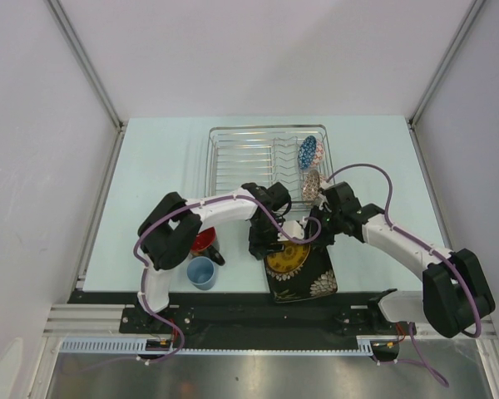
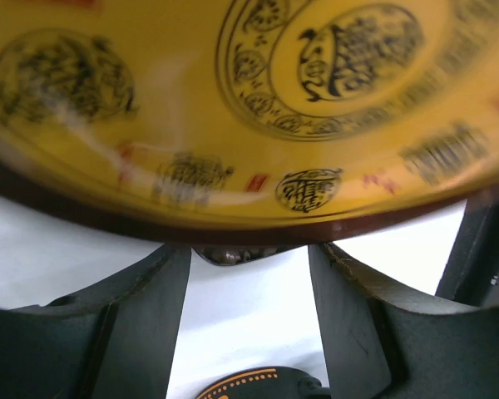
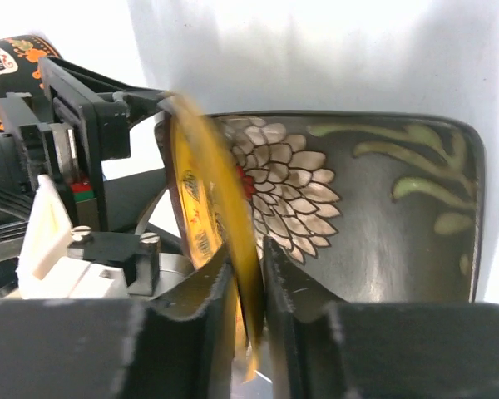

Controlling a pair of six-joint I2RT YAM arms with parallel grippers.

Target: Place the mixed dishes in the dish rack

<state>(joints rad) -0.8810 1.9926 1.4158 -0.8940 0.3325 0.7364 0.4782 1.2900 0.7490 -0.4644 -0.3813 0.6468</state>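
Right gripper [image 3: 248, 278] is seen clamped on the rim of the round yellow plate [image 3: 201, 195], the thin edge pinched hard between two dark, blocky fingers. The plate is glossy and printed with dark circular medallions, with a brownish-red band at its edge. It is tipped up steeply over the dark square floral plate [image 3: 374, 224]. That one is shiny too, with rounded corners, a white many-petalled bloom and pale green leaf strokes. Whether the yellow rim touches it cannot be told. Left gripper [image 2: 248, 266] is held at the plate's opposite rim, its fingers [image 2: 154, 307] spread apart and gripping nothing, the curved yellow edge just past their tips. Both plates are found just off the near edge of the dish rack [image 1: 224, 166], a silver wire-grid basket with low sides, on the pale table [image 1: 158, 166]. Inside the rack, at its right end, the blue-patterned bowl [image 1: 307, 150] is stood on edge, and the pinkish-beige patterned bowl [image 1: 311, 186] is set upright just nearer than it. Off the rack's near-left corner, the red-inside skull-print mug [image 1: 203, 242] is seen, with the small light-blue cup [image 1: 201, 272] just beyond it, farther from the rack.
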